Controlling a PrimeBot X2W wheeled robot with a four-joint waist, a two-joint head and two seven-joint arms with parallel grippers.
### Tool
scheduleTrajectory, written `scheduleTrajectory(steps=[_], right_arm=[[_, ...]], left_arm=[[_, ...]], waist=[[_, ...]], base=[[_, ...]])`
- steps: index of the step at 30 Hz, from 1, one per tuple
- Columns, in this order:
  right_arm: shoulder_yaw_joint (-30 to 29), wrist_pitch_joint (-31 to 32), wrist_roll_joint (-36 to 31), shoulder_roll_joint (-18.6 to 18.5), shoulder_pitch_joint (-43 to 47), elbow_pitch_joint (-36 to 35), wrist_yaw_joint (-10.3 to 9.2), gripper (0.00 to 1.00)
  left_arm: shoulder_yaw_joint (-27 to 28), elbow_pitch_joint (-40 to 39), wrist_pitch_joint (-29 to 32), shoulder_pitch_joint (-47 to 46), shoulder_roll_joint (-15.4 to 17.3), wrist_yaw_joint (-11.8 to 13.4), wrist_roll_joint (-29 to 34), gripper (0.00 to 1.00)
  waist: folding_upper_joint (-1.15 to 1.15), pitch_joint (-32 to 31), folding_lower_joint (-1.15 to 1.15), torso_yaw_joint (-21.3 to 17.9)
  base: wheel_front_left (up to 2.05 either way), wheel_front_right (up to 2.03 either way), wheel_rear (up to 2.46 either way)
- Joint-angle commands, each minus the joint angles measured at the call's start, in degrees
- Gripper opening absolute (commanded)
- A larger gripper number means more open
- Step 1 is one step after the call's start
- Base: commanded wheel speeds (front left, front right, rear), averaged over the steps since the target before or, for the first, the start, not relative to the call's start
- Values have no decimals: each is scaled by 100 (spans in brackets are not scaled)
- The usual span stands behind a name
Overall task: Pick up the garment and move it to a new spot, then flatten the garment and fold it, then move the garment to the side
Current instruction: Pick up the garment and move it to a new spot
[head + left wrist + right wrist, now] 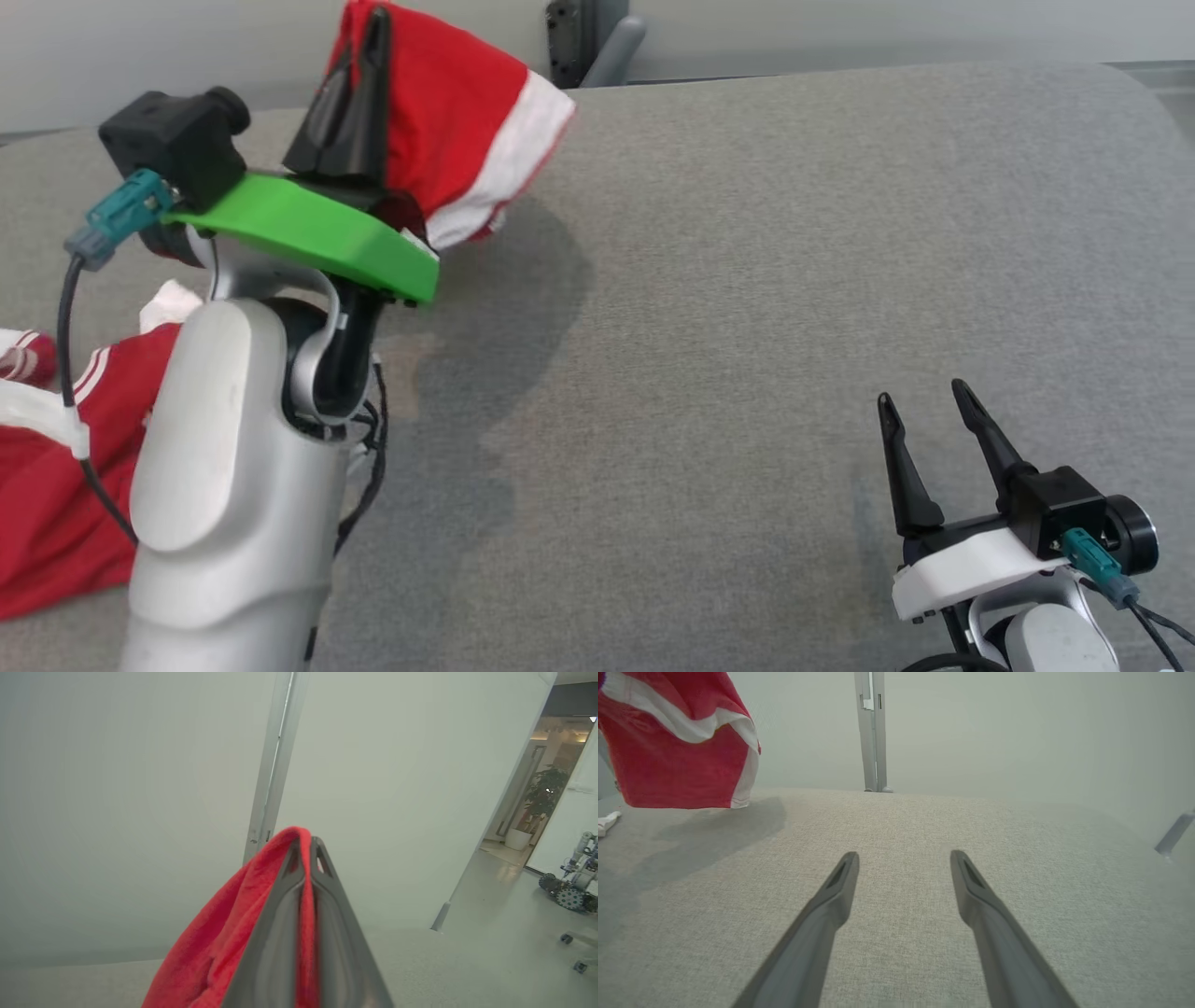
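The garment point(457, 121) is red with white bands. My left gripper point(369, 37) is shut on a fold of it and holds it high above the grey table point(747, 280), at the back left. Another red and white cloth lies bunched at the table's left edge. In the left wrist view the red garment point(210, 942) is pinched between the closed fingers point(327, 905) of the left gripper point(306, 842). My right gripper point(929, 401) stands open at the lower right, over bare table. From the right wrist, the hanging garment point(677, 756) is far left of the open right gripper point(903, 858).
The grey fabric surface stretches wide to the right of the garment. A grey post point(872, 732) stands behind the table's far edge before a pale wall. Through a doorway in the left wrist view sit a potted plant point(542, 798) and a wheeled machine point(572, 882).
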Motion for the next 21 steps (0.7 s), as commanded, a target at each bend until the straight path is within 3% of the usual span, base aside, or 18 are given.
scheduleTrajectory(steps=[1,7,11,15,19,21], right_arm=[[-15,-6,21,-15,59,-10,-4,100],[-89,-6,54,7,65,-18,-4,100],[-100,-6,98,19,30,-5,-4,100],[-48,-6,186,27,-57,18,-4,100],[9,-7,305,26,-122,54,-4,100],[-12,-6,310,26,-121,62,-4,100]], left_arm=[[-81,-277,101,192,-40,-3,-121,0],[-701,-1626,634,813,-127,262,-797,0],[-1282,-1927,817,1123,-135,552,-1329,0],[-1483,-1089,794,1278,-109,805,-1257,0],[-1531,216,465,1112,366,892,-623,0],[-1534,874,292,1109,390,887,-572,0]], waist=[[1,-106,0,-441],[1,-5,0,-846],[1,102,0,-1034],[1,217,0,-1189],[1,303,0,-1329],[1,323,0,-1361]], base=[[0,0,0],[0,0,0],[0,0,0],[0,0,0],[0,0,0],[0,0,0]])
